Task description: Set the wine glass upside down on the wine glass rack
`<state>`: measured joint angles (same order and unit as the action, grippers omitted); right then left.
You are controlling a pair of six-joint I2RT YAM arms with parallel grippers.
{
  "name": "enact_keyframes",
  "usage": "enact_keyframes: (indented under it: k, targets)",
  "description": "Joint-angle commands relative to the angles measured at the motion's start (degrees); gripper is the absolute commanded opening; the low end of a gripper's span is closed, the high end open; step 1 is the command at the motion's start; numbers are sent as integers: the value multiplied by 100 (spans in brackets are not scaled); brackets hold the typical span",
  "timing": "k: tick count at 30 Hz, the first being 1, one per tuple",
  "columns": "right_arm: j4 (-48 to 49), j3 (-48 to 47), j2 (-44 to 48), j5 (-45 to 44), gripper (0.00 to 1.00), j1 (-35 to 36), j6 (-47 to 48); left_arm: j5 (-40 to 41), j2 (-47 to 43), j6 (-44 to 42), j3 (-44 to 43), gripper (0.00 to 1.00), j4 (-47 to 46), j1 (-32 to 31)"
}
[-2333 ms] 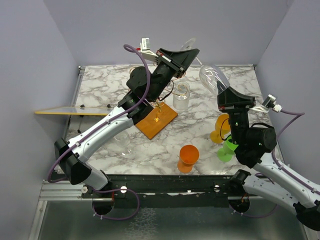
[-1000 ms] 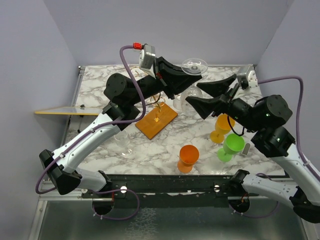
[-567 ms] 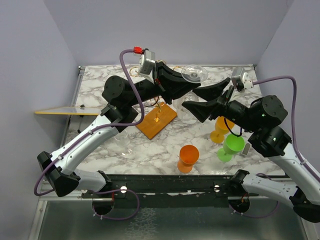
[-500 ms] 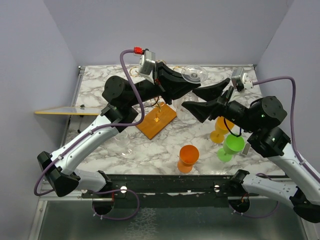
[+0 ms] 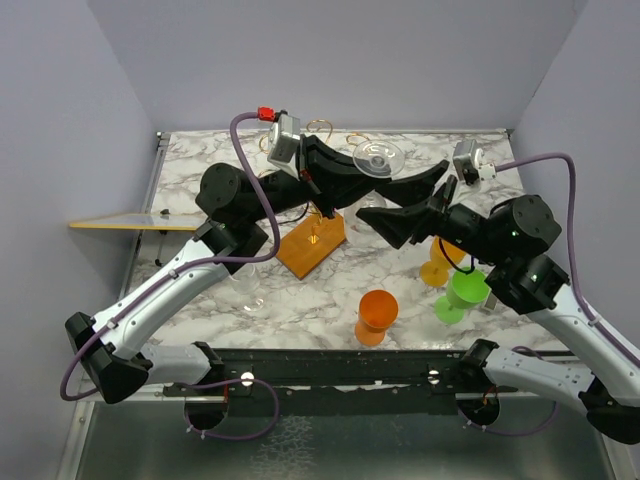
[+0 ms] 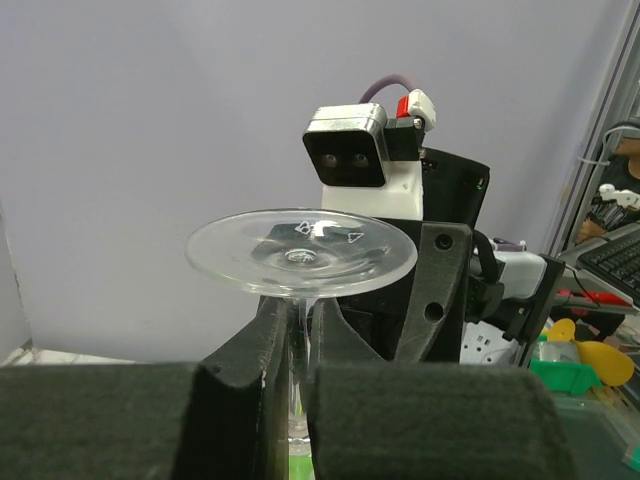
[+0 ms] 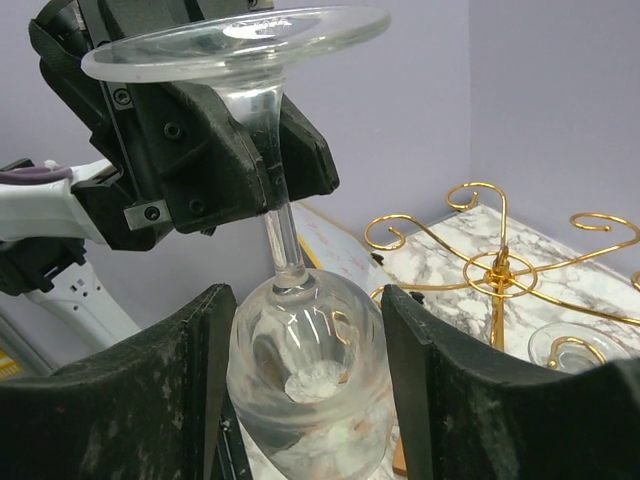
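Wine glass (image 7: 305,375) stem is pinched hard between the left gripper (image 6: 300,330) fingers, just under the foot. The glass is inverted, foot up and bowl down, and held in the air. The right gripper (image 7: 307,295) has its fingers spread to either side of the bowl, very close on both flanks. I cannot tell whether they press on it yet.

It looks like thin clear glass, so probably light, rigid, slick and quick to crack under a squeeze or a knock. The stem seems the safest hold. A grip on the bowl would likely call for gentle pressure, since its curved wall could slide.

The left wrist view shows only the flat round foot and the clamped stem, with no bowl and no rack. The right wrist view shows the bowl and, to its right, the wine glass rack (image 7: 497,268) with its gold scrolls. Only the top view shows the rack's wooden base (image 5: 310,247) on the marble table (image 5: 200,180), with the glass held high just beside it.
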<state>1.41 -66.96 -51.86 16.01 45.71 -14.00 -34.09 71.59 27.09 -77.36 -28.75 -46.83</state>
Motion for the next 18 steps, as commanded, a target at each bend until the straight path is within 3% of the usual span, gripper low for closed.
enact_keyframes:
  k: [1,6,9,15,18]
  targets:
    - [543,164,100,-77,66,-53,46,-252,-268,191,166,0,-127,-99]
    - [682,312,237,-220,77,-48,87,-161,-321,213,229,0,-66,-102]
    - [775,412,293,-274,78,-48,159,-56,-338,242,252,0,-26,-101]
    - [511,302,131,62,48,-52,281,-99,-326,328,184,0,-8,-103]
    - [520,242,53,332,39,-52,309,-157,-293,394,162,0,-8,-98]
